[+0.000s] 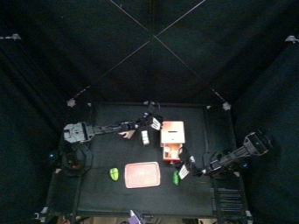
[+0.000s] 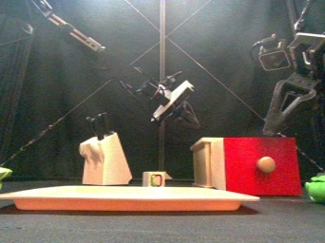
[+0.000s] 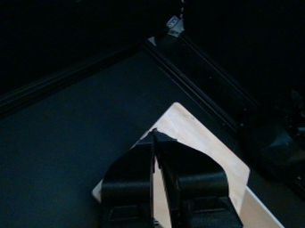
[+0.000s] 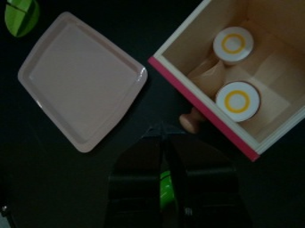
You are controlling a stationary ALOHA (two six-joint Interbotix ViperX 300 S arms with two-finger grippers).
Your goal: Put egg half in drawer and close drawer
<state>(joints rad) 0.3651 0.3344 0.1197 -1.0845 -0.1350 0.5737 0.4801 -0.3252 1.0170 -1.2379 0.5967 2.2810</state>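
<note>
The drawer (image 4: 281, 64) stands pulled out of the cream cabinet (image 1: 176, 130) toward the table's front. Two egg halves (image 4: 234, 43) (image 4: 237, 99) lie yolk-up on its tan floor. Its red front (image 2: 254, 152) carries a round knob (image 4: 191, 120). My right gripper (image 4: 161, 135) hovers just in front of that knob, shut and not touching it, with a green glimmer showing through the slit. Over the cabinet top (image 3: 209, 156) hangs my left gripper (image 3: 155, 135), raised and tilted, its jaws drawn together with nothing seen between them.
A flat pink tray (image 1: 142, 173) lies at the table's front, left of the drawer. A green item (image 1: 114, 174) sits left of the tray and another (image 1: 177, 177) right of it. A cream block (image 2: 105, 159) with dark handles stands left of the cabinet.
</note>
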